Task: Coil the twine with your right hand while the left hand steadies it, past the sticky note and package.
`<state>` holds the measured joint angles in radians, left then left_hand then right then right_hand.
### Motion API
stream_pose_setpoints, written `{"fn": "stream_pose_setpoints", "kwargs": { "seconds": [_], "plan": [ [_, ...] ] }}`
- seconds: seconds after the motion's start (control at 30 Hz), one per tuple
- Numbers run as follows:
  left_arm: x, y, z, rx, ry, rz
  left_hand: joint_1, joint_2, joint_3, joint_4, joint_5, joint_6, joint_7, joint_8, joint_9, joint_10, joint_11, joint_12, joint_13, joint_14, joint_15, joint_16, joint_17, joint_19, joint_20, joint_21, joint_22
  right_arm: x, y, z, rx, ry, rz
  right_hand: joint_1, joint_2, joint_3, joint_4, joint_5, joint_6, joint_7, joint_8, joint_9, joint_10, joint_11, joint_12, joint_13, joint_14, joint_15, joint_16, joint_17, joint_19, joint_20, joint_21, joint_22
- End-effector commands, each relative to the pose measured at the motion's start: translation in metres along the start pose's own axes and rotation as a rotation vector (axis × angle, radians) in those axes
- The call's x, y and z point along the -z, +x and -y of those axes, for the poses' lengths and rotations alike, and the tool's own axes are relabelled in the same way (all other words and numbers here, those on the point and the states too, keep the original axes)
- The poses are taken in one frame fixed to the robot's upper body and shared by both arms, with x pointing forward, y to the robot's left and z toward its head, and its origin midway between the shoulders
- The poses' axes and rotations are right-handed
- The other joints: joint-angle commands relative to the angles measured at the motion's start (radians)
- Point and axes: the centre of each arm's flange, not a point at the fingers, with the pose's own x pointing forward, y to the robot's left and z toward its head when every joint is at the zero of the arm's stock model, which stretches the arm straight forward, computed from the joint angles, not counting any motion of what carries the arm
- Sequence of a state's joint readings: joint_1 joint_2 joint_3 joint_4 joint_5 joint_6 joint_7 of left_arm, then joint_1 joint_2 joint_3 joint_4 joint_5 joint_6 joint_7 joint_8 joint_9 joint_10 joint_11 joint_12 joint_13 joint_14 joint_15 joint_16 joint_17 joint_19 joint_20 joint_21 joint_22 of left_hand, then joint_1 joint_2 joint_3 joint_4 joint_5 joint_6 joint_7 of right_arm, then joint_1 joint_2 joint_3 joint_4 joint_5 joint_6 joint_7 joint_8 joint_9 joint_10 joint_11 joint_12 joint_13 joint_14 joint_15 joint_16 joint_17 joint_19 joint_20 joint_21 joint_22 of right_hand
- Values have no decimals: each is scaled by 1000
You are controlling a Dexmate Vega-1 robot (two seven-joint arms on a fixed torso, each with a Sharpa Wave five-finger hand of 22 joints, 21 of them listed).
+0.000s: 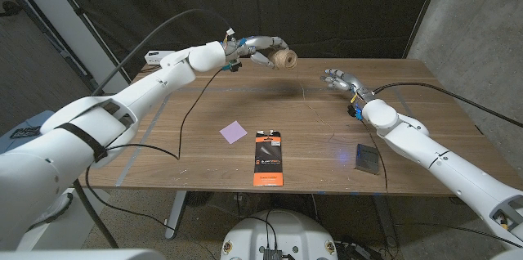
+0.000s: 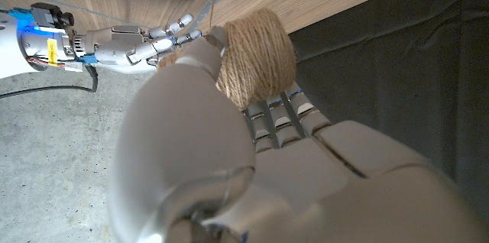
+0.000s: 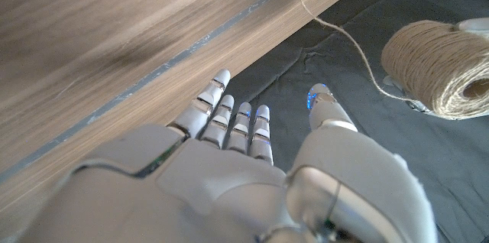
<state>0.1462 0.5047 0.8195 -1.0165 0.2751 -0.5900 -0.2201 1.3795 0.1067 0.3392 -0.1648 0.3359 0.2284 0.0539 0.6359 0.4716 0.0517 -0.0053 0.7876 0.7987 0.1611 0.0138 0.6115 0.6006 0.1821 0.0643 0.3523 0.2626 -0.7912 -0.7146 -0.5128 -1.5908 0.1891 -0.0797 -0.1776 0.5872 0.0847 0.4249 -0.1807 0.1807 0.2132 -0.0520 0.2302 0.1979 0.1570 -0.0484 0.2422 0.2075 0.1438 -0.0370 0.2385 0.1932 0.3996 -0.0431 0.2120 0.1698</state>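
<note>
In the head view's upper middle the left hand grips the twine ball above the table, while the right hand (upper right) hangs spread and empty, a strand trailing loose.

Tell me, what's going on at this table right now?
The left robot hand holds a ball of twine up above the far side of the wooden table. The right robot hand is open and apart from the ball, with a loose strand trailing nearby. A purple sticky note and a package lie nearer the front.
</note>
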Motion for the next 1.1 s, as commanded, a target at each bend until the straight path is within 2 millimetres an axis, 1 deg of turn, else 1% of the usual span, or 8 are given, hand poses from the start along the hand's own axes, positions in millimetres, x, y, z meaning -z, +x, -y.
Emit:
{"fn": "stream_pose_setpoints", "kwargs": {
  "seconds": [0.03,0.3,0.47,0.53,0.7,0.93,1.03,1.1],
  "plan": [
    [-1,-1,-5,-11,-13,4,-1,16,10,8,10,10,5,5,11,11,-1,-1,3,11,0,4,3,-1,5,9,3,-15,0,-1,-10,-36,31,26,-1,5,1,-4,17,2,7,4,17,3,2,4,17,-20,7,5,19,-34,6,5],
    [0,-1,-10,-24,-21,6,-1,17,15,7,14,9,6,5,10,10,1,-3,2,13,1,0,0,-2,5,11,3,-25,-1,-5,-21,-69,37,55,-3,6,0,-3,28,5,7,5,36,19,5,5,42,-28,13,6,43,-37,11,6],
    [0,0,-11,-25,-36,9,-1,17,16,7,16,9,6,4,10,11,2,-3,3,14,1,-1,-2,-3,5,11,3,-28,0,-9,-29,-67,47,67,-4,6,1,-3,32,7,7,6,45,17,6,5,48,-33,15,7,52,-39,12,6],
    [0,0,-11,-30,-41,7,-3,18,17,8,16,9,6,5,9,12,1,-3,3,15,2,-1,-2,-2,5,12,3,-29,0,-9,-31,-66,47,74,-5,5,1,-3,34,8,7,6,50,28,7,6,55,-34,16,7,58,-42,14,6],
    [-2,1,-11,-31,-46,4,-4,18,17,8,18,12,7,5,9,14,3,-3,3,15,1,-1,-2,-1,6,13,3,-29,0,-11,-42,-64,47,82,-6,4,2,-3,39,10,8,6,51,27,6,6,58,-34,17,8,61,-43,13,6],
    [-5,3,-11,-31,-53,2,-4,17,18,7,20,12,8,5,8,14,2,-4,3,15,2,-1,-2,-3,7,14,3,-30,1,-16,-69,-65,53,93,-6,2,4,-3,39,11,5,6,52,32,4,7,60,-47,16,9,60,-45,10,6],
    [-6,2,-10,-35,-58,5,-7,17,18,9,20,12,8,5,8,14,3,-4,3,15,1,-2,-2,-3,7,14,2,-29,1,-20,-89,-64,50,100,-6,-3,9,-3,32,29,0,7,49,64,0,8,58,-42,15,12,60,-42,8,6],
    [-7,2,-10,-32,-61,4,-7,17,18,8,21,12,7,5,8,14,3,-5,3,15,1,-2,-2,-4,7,14,2,-28,2,-23,-103,-55,48,102,-7,-4,9,-3,32,32,-1,7,48,66,-1,8,57,-38,14,12,61,-40,8,6]
  ]
}}
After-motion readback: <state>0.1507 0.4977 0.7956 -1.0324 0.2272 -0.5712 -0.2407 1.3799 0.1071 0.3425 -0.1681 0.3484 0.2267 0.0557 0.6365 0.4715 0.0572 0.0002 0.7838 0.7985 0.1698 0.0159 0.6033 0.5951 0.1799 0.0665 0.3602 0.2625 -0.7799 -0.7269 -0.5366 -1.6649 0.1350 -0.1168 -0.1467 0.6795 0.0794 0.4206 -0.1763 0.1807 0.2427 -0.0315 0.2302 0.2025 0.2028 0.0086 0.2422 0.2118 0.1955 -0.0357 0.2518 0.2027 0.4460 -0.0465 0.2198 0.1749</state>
